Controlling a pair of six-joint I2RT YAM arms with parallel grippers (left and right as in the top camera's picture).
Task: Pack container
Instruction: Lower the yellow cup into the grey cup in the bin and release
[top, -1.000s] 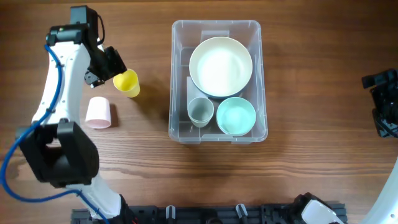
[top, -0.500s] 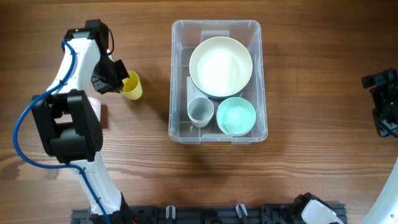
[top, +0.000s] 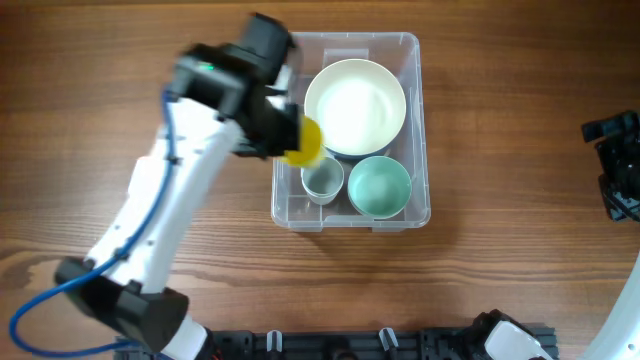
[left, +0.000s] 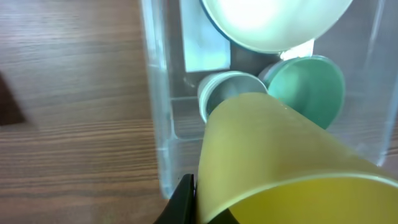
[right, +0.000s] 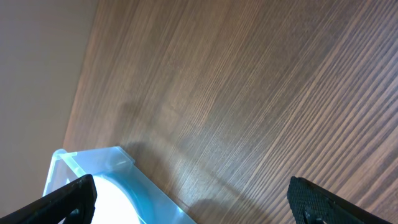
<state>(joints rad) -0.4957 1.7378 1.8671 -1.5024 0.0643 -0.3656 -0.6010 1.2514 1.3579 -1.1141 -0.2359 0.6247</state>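
Note:
The container (top: 345, 38) is a clear plastic bin in the middle of the table. It holds a large white bowl (top: 355, 105), a mint green bowl (top: 379, 187) and a small grey cup (top: 322, 178). My left gripper (top: 285, 140) is shut on the wall of a yellow cup (top: 305, 143), held above the bin's left side. In the left wrist view the yellow cup (left: 280, 149) fills the foreground over the grey cup (left: 227, 87), with one dark finger (left: 183, 202) against its outside. My right gripper (right: 193, 199) is open and empty, far to the right.
The white left arm (top: 170, 220) stretches diagonally across the wooden table's left half and covers what lies under it. The right arm (top: 620, 165) stands at the table's right edge. A corner of the bin (right: 93, 163) shows in the right wrist view.
The left gripper has shut on the yellow cup, lifted it off the table and carried it right, over the bin's left side. The right arm has not moved.

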